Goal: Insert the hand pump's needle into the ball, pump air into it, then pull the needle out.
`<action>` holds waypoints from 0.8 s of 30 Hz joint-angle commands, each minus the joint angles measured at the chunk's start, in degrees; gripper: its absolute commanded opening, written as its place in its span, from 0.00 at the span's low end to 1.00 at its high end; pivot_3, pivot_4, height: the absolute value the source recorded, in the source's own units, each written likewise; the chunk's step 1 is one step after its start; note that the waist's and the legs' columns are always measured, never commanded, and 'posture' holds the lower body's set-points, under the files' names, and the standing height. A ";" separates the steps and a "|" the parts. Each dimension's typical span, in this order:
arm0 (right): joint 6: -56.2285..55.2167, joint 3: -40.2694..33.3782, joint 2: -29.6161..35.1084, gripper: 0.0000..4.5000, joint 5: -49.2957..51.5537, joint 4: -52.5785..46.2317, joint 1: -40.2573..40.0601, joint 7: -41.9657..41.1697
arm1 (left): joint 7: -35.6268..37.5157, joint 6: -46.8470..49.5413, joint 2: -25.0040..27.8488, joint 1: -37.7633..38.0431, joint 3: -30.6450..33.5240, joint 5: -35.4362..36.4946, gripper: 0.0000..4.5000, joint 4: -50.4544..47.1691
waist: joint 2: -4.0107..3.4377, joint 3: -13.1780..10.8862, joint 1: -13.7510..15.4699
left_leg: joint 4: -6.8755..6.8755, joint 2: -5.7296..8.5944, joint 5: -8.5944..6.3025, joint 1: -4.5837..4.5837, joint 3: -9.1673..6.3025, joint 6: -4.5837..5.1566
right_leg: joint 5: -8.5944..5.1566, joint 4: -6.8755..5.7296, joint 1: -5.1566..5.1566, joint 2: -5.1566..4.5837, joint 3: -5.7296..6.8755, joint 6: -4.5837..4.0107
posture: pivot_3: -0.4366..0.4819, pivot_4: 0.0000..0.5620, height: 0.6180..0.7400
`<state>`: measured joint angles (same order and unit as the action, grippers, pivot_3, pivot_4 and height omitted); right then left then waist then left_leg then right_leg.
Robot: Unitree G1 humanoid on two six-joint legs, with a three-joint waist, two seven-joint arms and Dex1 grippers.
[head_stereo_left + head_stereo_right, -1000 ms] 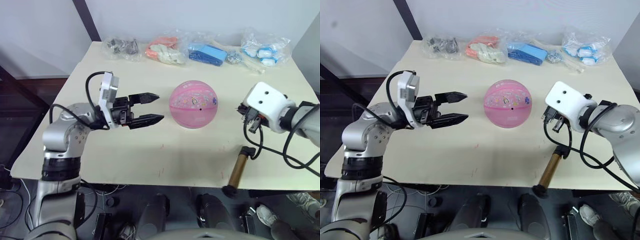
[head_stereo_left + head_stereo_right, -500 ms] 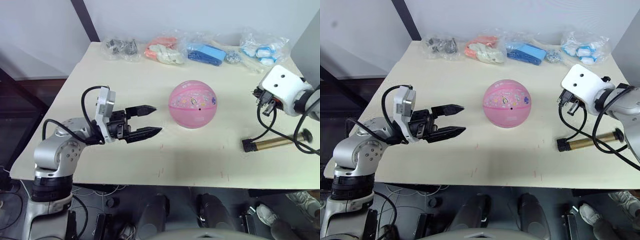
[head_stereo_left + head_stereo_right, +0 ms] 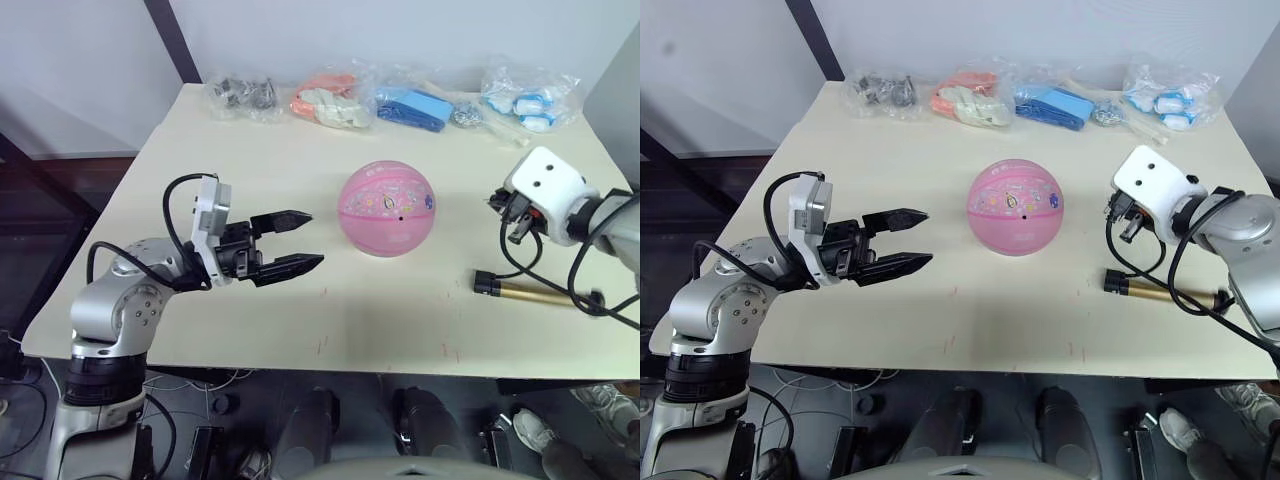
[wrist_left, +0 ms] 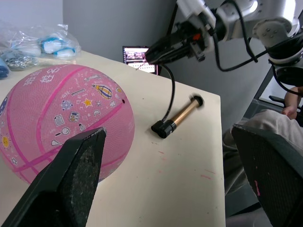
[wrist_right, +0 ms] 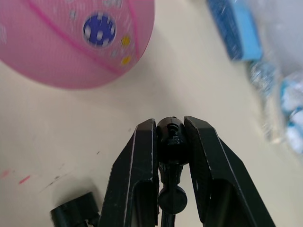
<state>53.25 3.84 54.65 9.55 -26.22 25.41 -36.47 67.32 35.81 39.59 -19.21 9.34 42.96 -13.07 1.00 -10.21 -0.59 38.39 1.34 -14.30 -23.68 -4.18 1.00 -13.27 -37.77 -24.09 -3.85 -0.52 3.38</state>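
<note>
The pink ball (image 3: 386,208) with cartoon prints rests at the middle of the table, its black valve dot facing up and toward the front. My left gripper (image 3: 312,240) hovers open a short way to its left, fingers pointing at it. To the ball's right, my right gripper (image 5: 170,125) is shut on the black fitting (image 5: 171,134) at the hose tip, aimed toward the ball. The needle's thin pin is too small to make out. The gold hand pump (image 3: 535,293) lies flat on the table's right side, joined by the looping black hose (image 3: 512,255).
Several plastic bags line the table's far edge: grey metal bits (image 3: 243,95), orange and white pieces (image 3: 325,100), blue items (image 3: 415,107), white-blue items (image 3: 530,100). The pump lies back from the table's front edge (image 3: 400,370). A person's knee (image 4: 265,130) shows beyond the right side.
The pump was dragged up from the front edge and now lies level on the table. My right gripper swung out right, then came back toward the ball. The left gripper dropped slightly.
</note>
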 commanded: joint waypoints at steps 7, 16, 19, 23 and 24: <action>-1.13 -1.52 -0.21 0.07 -2.36 1.07 -5.99 0.78 | 2.35 -1.73 1.75 1.19 0.43 0.70 1.00 -2.06 | 0.00 0.00 -0.22 | -0.02 -0.03 0.00 0.06 0.04 0.00 | 0.00 -0.05 -0.01 0.06 -0.04 -0.01 | 0.48 0.27 1.00; -2.62 -3.34 -3.10 0.31 -1.33 6.31 -9.17 0.73 | 3.63 -3.78 2.13 2.56 -0.51 -0.41 1.00 -1.40 | 0.00 0.00 -0.16 | 0.01 -0.04 0.00 0.25 0.09 0.01 | 0.00 -0.05 0.20 0.06 -0.08 0.00 | 0.48 0.27 1.00; -2.88 -4.72 -2.91 0.61 -1.07 6.76 -9.78 0.41 | 4.04 -4.48 2.13 3.00 -0.71 -0.81 1.00 -0.97 | -0.01 0.00 -0.16 | 0.01 -0.04 0.00 0.28 0.11 0.01 | 0.00 -0.07 0.21 0.06 -0.11 0.00 | 0.48 0.27 1.00; -1.84 -10.80 -3.26 0.97 0.83 3.63 -9.88 0.90 | 4.11 -4.91 1.98 3.33 -0.82 -1.09 1.00 -0.85 | -0.02 -0.01 -0.16 | -0.01 -0.04 -0.01 0.31 0.18 0.01 | 0.00 -0.07 0.21 0.07 -0.18 0.00 | 0.48 0.27 1.00; -1.12 -13.01 -3.82 0.99 2.08 2.36 -9.75 0.77 | 4.06 -4.92 1.94 3.40 -0.84 -1.09 1.00 -0.90 | -0.02 -0.01 -0.16 | -0.01 -0.05 -0.01 0.33 0.21 0.01 | 0.00 -0.08 0.22 0.07 -0.20 0.00 | 0.48 0.27 1.00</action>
<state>51.28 -2.88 51.25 9.19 -19.52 14.99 -35.82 71.10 31.90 41.00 -15.61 8.31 41.78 -12.96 0.99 -10.22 -0.75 38.38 1.29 -14.30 -23.34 -3.97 1.01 -13.27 -37.85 -23.87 -3.78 -0.72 3.38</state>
